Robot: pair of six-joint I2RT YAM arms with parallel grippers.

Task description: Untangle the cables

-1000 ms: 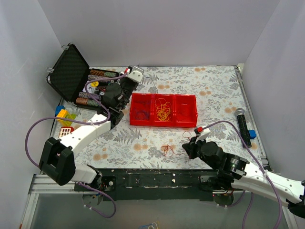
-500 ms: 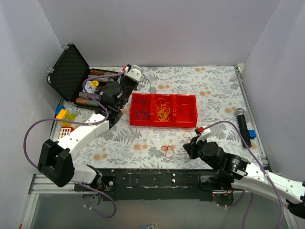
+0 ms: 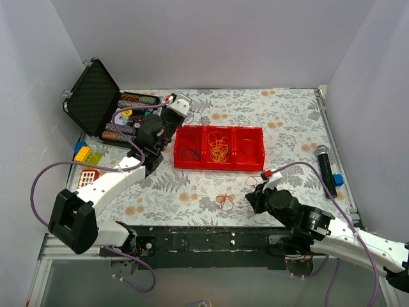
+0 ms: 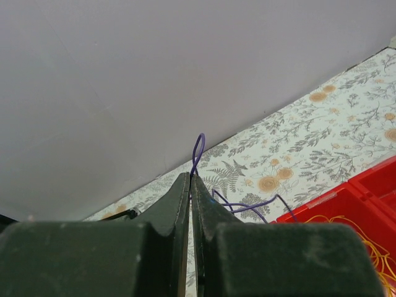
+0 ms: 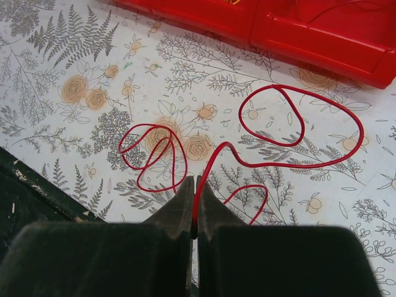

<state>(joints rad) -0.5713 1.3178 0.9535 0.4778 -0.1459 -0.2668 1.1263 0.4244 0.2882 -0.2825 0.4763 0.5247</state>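
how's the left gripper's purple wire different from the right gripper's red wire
The purple wire arches up past the tips of the left gripper, in the air; the red wire sprawls in flat loops on the table before the right gripper. The purple one trails toward the red tray; the red one lies outside it. Both are pinched in shut jaws.

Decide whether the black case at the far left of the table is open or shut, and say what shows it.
Open: the black case stands swung wide, its padded inside facing the camera and the rolls in it bared.
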